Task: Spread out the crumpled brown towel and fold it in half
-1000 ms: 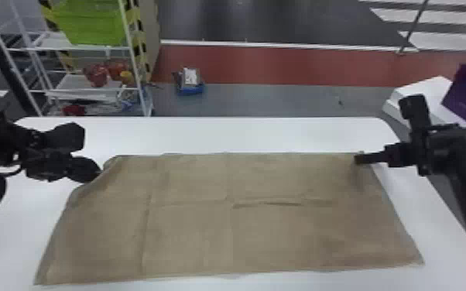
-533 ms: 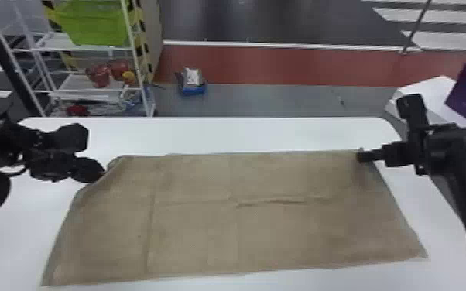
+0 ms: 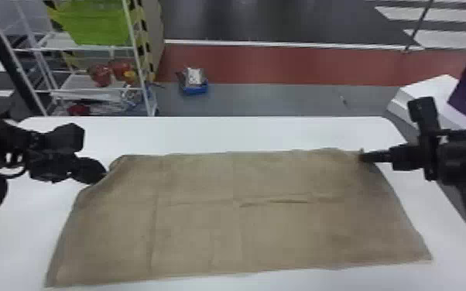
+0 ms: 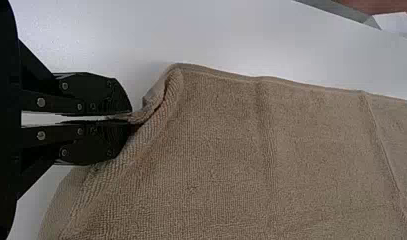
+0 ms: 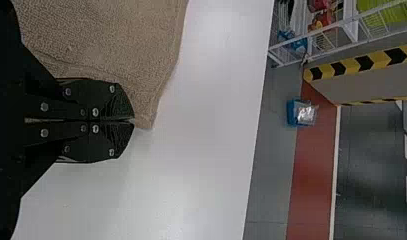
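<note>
Brown towel (image 3: pixel 274 232) pinched near both far corners by left gripper (image 4: pixel 130 118) and right gripper (image 5: pixel 133 121), prob for pulling it taut

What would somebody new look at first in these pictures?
Probably the big brown towel, spread nearly flat across the white table. Next, the two black robot arms: the left end effector pinches the towel's left edge near its far corner, and the right end effector pinches it at the far right corner. Behind the table on the left, a bright green bin sits on a white rack.
</note>
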### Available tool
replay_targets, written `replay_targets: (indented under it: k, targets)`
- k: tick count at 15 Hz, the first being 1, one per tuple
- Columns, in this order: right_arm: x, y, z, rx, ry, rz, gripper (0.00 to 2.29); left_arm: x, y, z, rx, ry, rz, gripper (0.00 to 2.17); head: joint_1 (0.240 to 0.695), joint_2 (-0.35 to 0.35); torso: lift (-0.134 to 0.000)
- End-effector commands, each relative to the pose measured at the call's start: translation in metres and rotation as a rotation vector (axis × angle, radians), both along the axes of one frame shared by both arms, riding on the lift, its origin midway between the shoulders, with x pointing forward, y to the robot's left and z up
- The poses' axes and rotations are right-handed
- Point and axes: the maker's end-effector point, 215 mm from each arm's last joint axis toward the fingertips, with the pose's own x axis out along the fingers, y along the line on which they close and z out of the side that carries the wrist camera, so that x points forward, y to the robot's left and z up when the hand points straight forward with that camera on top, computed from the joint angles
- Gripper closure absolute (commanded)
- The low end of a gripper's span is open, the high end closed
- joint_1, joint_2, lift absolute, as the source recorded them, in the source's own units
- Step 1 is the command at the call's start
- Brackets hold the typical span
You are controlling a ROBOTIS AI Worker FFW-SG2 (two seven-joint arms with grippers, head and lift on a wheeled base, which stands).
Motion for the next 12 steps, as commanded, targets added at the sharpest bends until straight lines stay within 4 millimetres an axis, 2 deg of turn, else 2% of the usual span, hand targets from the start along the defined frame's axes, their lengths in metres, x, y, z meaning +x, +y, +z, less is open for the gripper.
replay_targets:
  k: [1, 3, 5, 7, 9, 11, 12]
  targets:
    - [-0.008, -0.012, 0.012, 0.024, -0.036, -0.009, 1.21, 0.0, 0.008, 0.012, -0.042, -0.052, 0.0, 1.08, 0.695, -0.035, -0.134]
    - [-0.009, -0.011, 0.023, 0.04, -0.059, 0.004, 1.21, 0.002, 0.01, 0.025, -0.103, -0.113, 0.006, 1.08, 0.695, -0.035, -0.134]
    - [-0.014, -0.013, 0.029, 0.051, -0.071, 0.009, 1.21, 0.008, 0.017, 0.047, -0.144, -0.195, 0.036, 1.08, 0.695, -0.036, -0.134]
    - [-0.027, -0.008, 0.034, 0.066, -0.074, 0.028, 1.21, 0.006, 0.022, 0.053, -0.168, -0.223, 0.053, 1.08, 0.695, -0.03, -0.134]
    - [-0.042, 0.009, 0.047, 0.068, -0.084, 0.094, 1.21, -0.006, 0.032, 0.061, -0.177, -0.268, 0.049, 1.08, 0.695, -0.024, -0.134]
    - [-0.06, 0.02, 0.057, 0.067, -0.086, 0.168, 1.21, -0.017, 0.052, 0.065, -0.178, -0.282, 0.066, 1.08, 0.695, 0.003, -0.134]
    - [-0.073, 0.025, 0.052, 0.063, -0.069, 0.211, 1.21, -0.025, 0.053, 0.06, -0.17, -0.283, 0.049, 1.08, 0.695, 0.014, -0.134]
